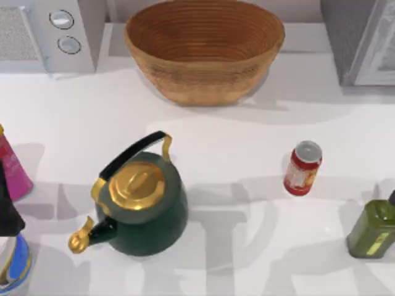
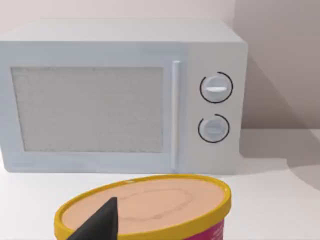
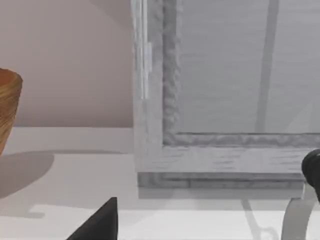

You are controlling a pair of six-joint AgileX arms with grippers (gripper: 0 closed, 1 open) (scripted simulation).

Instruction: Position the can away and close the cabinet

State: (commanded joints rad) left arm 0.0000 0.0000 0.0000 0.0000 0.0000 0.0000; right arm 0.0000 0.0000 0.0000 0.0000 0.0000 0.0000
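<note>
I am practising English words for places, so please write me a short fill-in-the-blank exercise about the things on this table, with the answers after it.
1. The red can stands to the ____ of the green kettle in the top view.
2. The woven basket sits at the back, between the cabinet and the ____.
3. The front of the microwave carries ____ round knobs.
4. The olive-green bottle stands near the table's ____ edge.

Answers: right; microwave; two; right
</note>
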